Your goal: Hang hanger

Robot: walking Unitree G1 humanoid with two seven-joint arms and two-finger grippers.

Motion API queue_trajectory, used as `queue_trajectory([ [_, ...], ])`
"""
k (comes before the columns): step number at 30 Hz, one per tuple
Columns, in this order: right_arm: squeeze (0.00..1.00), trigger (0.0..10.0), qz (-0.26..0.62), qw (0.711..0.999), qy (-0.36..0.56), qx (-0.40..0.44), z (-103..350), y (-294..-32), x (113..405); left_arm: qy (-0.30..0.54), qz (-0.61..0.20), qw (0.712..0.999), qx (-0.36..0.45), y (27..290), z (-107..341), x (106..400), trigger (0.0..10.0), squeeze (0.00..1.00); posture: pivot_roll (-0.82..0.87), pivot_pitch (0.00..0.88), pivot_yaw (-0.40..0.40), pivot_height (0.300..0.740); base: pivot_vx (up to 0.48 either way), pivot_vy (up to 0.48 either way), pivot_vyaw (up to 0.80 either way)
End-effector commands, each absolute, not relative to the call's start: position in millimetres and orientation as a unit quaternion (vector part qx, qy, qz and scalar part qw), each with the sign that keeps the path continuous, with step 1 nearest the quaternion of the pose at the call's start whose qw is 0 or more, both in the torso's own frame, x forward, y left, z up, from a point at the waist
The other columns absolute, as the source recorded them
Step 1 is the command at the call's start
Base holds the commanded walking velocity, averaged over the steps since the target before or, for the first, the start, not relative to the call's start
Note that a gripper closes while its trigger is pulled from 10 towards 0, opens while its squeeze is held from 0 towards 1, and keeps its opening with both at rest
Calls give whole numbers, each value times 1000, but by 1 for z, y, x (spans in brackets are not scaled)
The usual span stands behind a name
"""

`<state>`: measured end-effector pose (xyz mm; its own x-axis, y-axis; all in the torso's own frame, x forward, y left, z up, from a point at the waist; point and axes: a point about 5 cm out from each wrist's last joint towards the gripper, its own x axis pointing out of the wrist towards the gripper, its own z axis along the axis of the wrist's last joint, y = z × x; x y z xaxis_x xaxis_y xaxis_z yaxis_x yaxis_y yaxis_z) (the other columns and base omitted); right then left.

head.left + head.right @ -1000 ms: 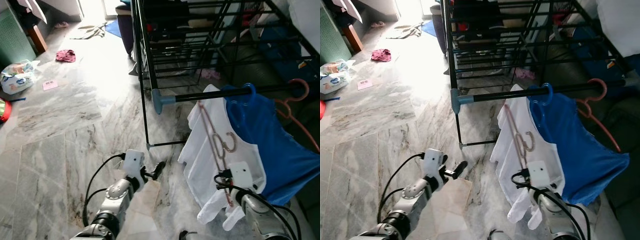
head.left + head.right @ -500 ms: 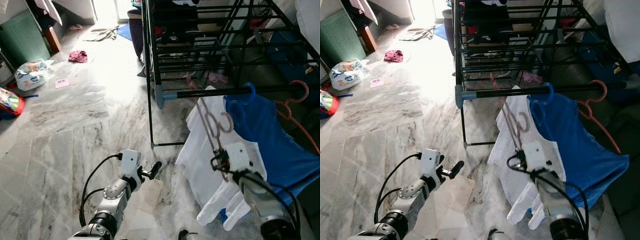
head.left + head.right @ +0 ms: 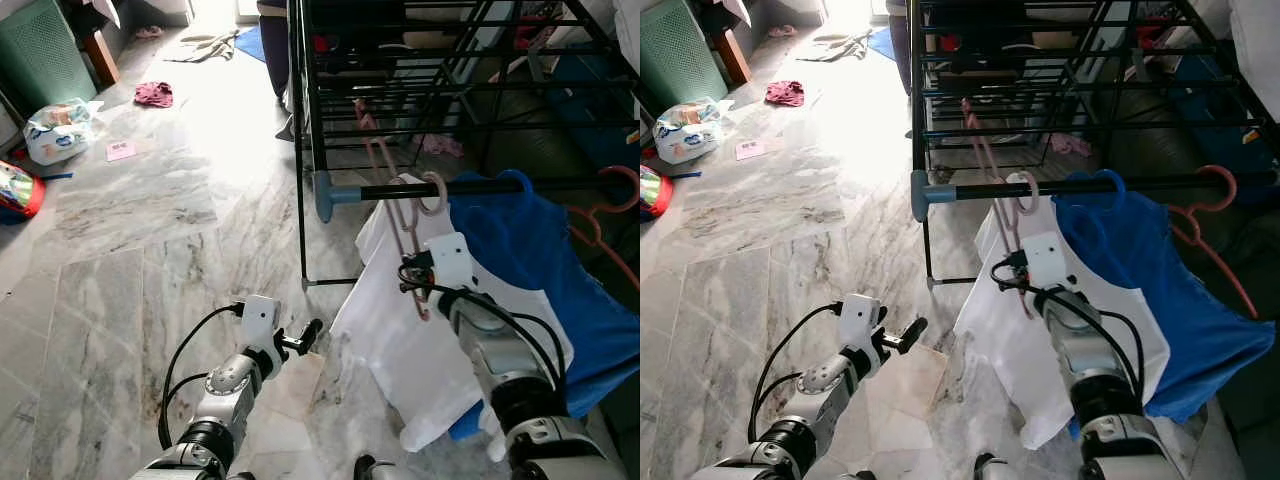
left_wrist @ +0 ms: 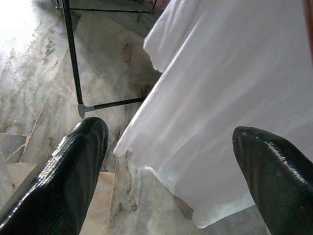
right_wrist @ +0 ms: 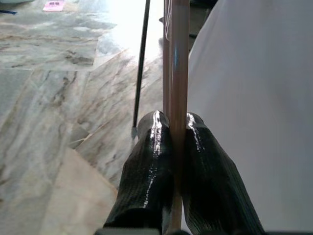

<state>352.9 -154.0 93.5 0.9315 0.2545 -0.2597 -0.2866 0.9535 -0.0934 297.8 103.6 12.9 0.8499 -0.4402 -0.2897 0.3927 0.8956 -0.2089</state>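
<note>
Nearest the camera, the left hand [image 3: 312, 332] is hovering low over the marble floor [image 3: 120, 290], its two black fingers [image 4: 73, 166] spread wide with nothing between them, pointing toward the hem of the white shirt [image 3: 420, 360] and the foot of the drying rack [image 3: 304, 200]. To its right and higher, the right hand [image 5: 171, 161] is pinching the lower stem of a pale pink hanger [image 3: 405, 235], its fingers [image 5: 146, 166] pressed tight on either side of the thin bar. The hanger is rising up and away from that hand, empty, in front of the white shirt, which is draping down beside and below the arm. The hanger's hook [image 3: 432, 192] is sitting right at the black rail [image 3: 480, 186] of the rack, near the rail's grey end cap [image 3: 325, 195]; whether the hook is fully over the rail or only against it cannot be told. Just beyond on the same rail, a blue shirt [image 3: 540, 270] is hanging from a blue hanger [image 3: 512, 182], and an orange hanger [image 3: 610, 200] is hanging further along. Behind the rail, the rack's black bars are stretching back, with the far end of the held pink hanger [image 3: 368, 130] among them. Far off across the floor, a red cloth [image 3: 153, 94], a pink slip of paper [image 3: 121, 150] and a plastic bag [image 3: 60, 128] are lying near a green bin [image 3: 45, 50].
</note>
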Motion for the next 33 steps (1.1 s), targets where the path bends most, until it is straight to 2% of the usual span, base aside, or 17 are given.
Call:
queue_trajectory([
  [1,0,10000,126,981,140,-38,93,-152,356,183,-215,957,-69,104,8,295,10000,0,-100,141,-6,740,0,0,0],
  [16,0,10000,118,967,224,-32,79,-127,361,201,-221,952,-60,103,5,294,10000,0,-89,133,-6,740,0,0,0],
  [27,0,10000,140,964,220,-44,83,-104,365,209,-226,950,-58,101,3,292,10000,0,-82,127,-7,740,0,0,0],
  [31,0,10000,141,964,223,-41,80,-103,363,211,-227,949,-58,101,3,292,10000,0,-80,127,-8,740,0,0,0],
  [32,39,10000,140,964,224,-39,79,-104,363,211,-227,949,-58,101,2,292,10000,0,-80,128,-7,740,0,0,0],
  [33,1000,10000,137,964,226,-37,78,-105,362,212,-227,949,-57,101,2,291,10000,0,-81,129,-6,740,0,0,0],
])
